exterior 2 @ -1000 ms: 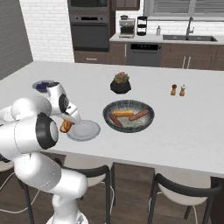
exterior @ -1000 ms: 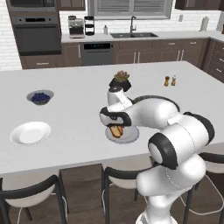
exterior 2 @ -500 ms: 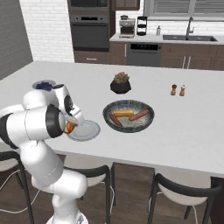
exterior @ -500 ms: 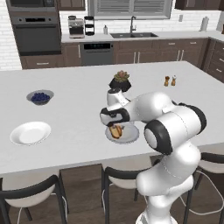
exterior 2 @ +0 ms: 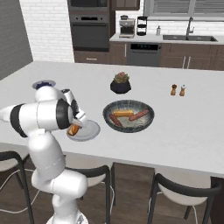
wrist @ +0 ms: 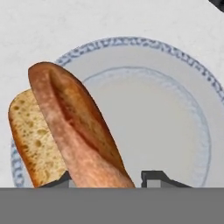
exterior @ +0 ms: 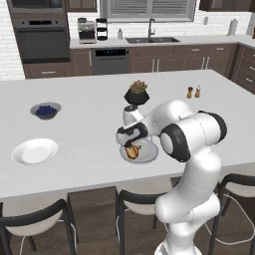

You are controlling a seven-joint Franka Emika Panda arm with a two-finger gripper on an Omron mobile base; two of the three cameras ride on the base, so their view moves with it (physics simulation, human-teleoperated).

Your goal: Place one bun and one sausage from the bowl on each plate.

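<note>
**Even, bright rendered light with soft detail**

The light is bright and flat in all views, with no clear direction. The wide white kitchen counter (exterior: 89,119) looks almost overexposed and shows no strong glare. Shadows are weak: only a soft dark area lies under the white speckled-rim plate (exterior 2: 89,131) and under the white robot arm (exterior: 169,124). Both base views are slightly blurred and low in detail. In the hand view the brown split bun (wrist: 70,131) is sharp, with coarse, enlarged texture.

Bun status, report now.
Pincer shut on bun, low over near plate. Bowl holds two sausages and a bun. Far plate bare. Nothing in the way.
</note>
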